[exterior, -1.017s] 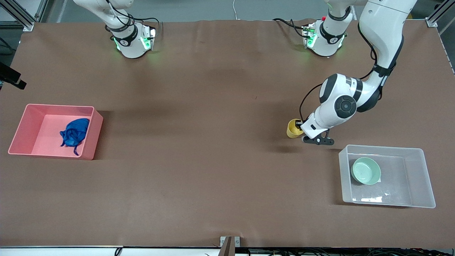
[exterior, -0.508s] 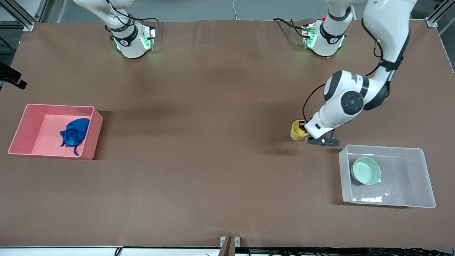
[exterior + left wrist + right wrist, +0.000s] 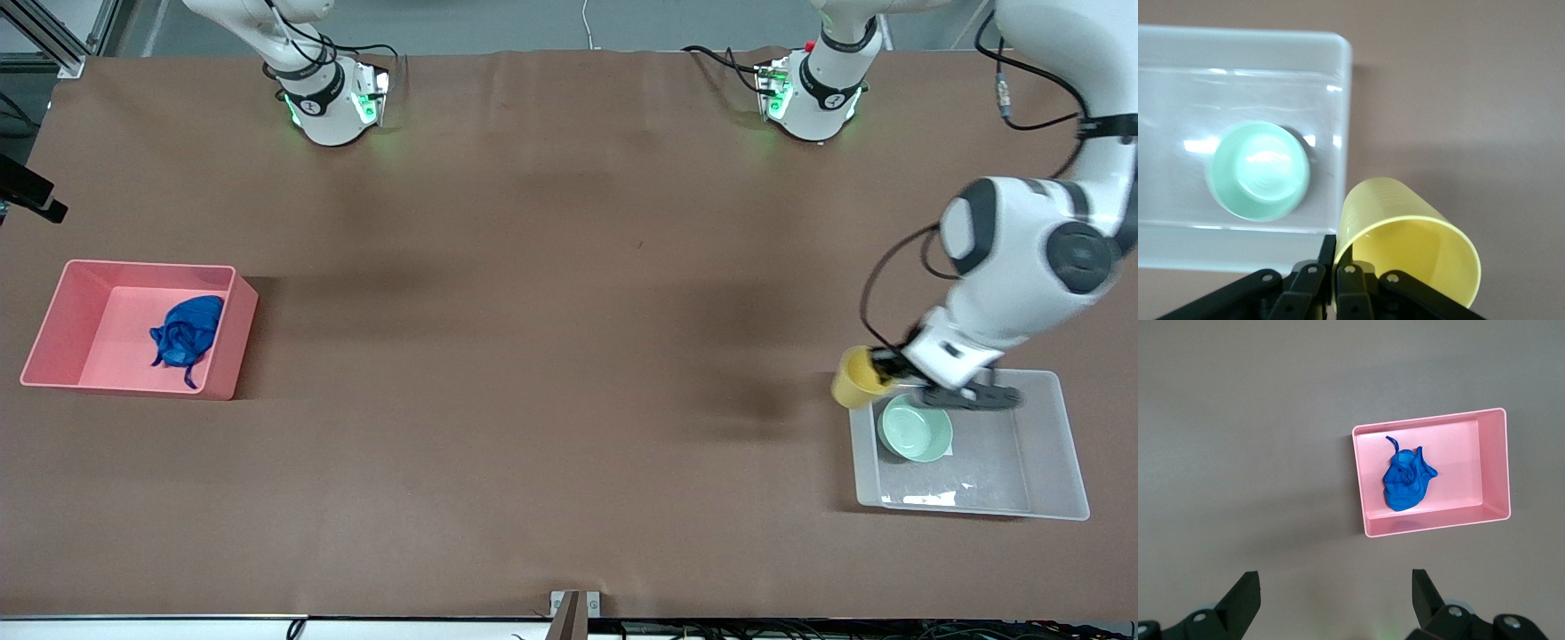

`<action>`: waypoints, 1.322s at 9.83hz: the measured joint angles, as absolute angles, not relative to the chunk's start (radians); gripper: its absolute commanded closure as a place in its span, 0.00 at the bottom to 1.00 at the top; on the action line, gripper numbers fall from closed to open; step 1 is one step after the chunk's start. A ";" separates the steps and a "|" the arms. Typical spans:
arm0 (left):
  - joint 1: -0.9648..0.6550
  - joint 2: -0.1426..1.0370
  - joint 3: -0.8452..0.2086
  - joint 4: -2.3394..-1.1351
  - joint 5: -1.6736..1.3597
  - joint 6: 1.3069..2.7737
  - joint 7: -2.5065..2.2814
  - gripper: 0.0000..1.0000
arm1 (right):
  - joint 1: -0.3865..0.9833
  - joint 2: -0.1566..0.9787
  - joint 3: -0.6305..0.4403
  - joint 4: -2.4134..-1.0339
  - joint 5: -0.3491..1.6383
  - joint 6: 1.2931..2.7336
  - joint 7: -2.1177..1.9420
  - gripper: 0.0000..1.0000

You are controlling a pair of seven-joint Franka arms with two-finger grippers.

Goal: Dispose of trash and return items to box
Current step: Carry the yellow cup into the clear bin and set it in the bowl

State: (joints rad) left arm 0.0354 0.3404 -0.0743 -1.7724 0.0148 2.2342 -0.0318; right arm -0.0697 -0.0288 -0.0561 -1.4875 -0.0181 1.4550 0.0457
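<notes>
My left gripper [image 3: 885, 371] is shut on the rim of the yellow cup [image 3: 855, 377] and holds it in the air over the edge of the clear box [image 3: 1058, 444]. In the left wrist view the fingers pinch the cup's wall [image 3: 1405, 240]. The mint-green bowl [image 3: 916, 428] sits in the box, also in the left wrist view [image 3: 1259, 170]. The blue wad [image 3: 187, 330] lies in the pink bin [image 3: 49, 338], also in the right wrist view [image 3: 1406, 479]. My right gripper [image 3: 1335, 593] is open and empty, high over the table; in the front view its black fingers show at the left edge.
The pink bin stands at the right arm's end of the table, the clear box at the left arm's end. Both arm bases [image 3: 329, 98] stand along the table's edge farthest from the front camera. Brown table [image 3: 533, 356] lies between the bins.
My left gripper has carried the yellow cup from the table toward the left arm's end, to over the clear box's edge. The right arm has not moved.
</notes>
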 measured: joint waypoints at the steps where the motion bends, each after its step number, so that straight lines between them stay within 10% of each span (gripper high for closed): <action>1: 0.039 0.383 -0.039 -1.720 0.015 2.234 -0.001 1.00 | -0.070 -0.029 -0.056 -1.488 -0.018 1.455 0.046 0.00; 7: 0.040 0.582 0.107 -1.655 -0.118 2.235 0.265 0.93 | -0.070 -0.029 -0.057 -1.488 -0.018 1.454 0.046 0.00; 9: 0.038 0.599 0.110 -1.652 -0.120 2.235 0.271 0.01 | -0.070 -0.029 -0.058 -1.488 -0.018 1.454 0.046 0.00; 13: 0.031 0.569 0.109 -1.610 -0.121 2.235 0.268 0.00 | -0.070 -0.029 -0.059 -1.487 -0.018 1.453 0.046 0.00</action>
